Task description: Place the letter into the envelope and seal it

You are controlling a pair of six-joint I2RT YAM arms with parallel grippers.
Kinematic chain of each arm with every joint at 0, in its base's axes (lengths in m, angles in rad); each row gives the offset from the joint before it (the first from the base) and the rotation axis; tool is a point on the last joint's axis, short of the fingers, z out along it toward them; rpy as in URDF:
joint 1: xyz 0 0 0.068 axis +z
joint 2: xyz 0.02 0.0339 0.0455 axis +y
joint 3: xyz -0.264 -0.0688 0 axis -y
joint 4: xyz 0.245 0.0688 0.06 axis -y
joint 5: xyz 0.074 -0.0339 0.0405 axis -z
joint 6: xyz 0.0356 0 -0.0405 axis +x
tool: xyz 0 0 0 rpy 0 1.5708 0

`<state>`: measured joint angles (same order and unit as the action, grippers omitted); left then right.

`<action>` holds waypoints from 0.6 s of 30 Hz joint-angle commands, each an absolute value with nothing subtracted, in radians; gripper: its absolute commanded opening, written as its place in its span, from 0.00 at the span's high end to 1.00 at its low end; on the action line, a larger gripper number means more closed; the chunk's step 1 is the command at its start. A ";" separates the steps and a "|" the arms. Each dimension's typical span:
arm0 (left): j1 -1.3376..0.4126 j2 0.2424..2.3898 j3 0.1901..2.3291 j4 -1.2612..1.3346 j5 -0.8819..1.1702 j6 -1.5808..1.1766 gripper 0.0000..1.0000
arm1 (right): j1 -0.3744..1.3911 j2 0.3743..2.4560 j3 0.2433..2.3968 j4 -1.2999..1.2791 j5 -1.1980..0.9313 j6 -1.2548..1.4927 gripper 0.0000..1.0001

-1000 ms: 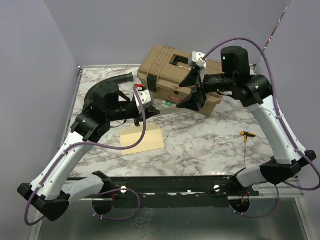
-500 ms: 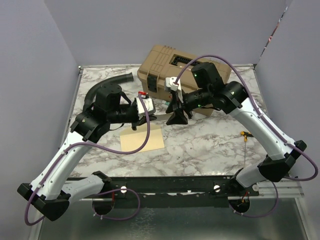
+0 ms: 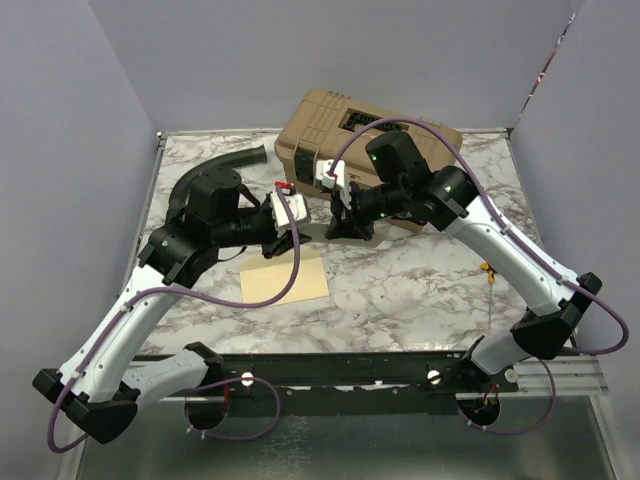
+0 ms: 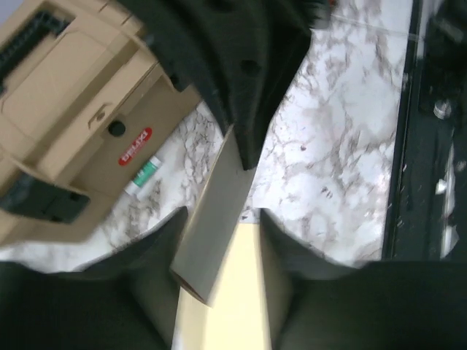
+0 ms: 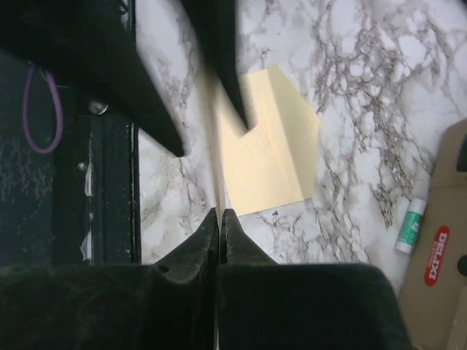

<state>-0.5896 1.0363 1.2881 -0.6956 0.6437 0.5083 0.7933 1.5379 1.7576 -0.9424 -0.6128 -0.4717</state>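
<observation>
A closed tan toolbox (image 3: 320,130) stands at the back of the marble table (image 3: 420,290), a glue stick (image 5: 410,226) lying just beside it; a black hose (image 3: 215,167) curves at the far left; both arms crowd over the middle. The envelope (image 3: 310,280) lies flat, flap open, the letter (image 4: 208,240) held edge-up above it, not inside; the right gripper (image 5: 219,213) is pressed together, pinching it; the left gripper (image 4: 222,215) is slightly spread around it.

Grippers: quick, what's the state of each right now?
Left gripper: partly open, with the letter standing in the gap.
Right gripper: shut on the letter's edge.
</observation>
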 commanded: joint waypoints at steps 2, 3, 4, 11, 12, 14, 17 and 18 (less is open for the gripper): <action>-0.585 0.971 1.248 -0.551 0.345 0.242 0.15 | 0.801 1.477 1.692 -0.833 -0.431 -0.365 1.00; -0.585 0.961 1.223 -0.525 0.270 0.170 0.07 | 0.801 1.473 1.667 -0.803 -0.388 -0.323 1.00; -0.585 0.945 1.199 -0.499 0.193 0.103 0.04 | 0.801 1.469 1.642 -0.761 -0.352 -0.283 1.00; -0.586 0.794 0.965 -0.436 -0.216 -0.435 0.01 | 0.799 1.430 1.397 -0.403 -0.114 0.120 1.00; -0.585 0.773 0.937 -0.442 -0.248 -0.517 0.01 | 0.799 1.438 1.380 -0.375 -0.092 0.156 1.00; -0.586 0.743 0.872 -0.453 -0.304 -0.651 0.01 | 0.799 1.479 1.373 -0.349 -0.066 0.198 1.00; -0.586 0.734 0.792 -0.561 -0.450 -0.890 0.01 | 0.799 1.573 1.416 -0.379 -0.033 0.209 1.00; -0.586 0.740 0.772 -0.609 -0.488 -0.959 0.01 | 0.799 1.607 1.436 -0.392 -0.019 0.209 1.00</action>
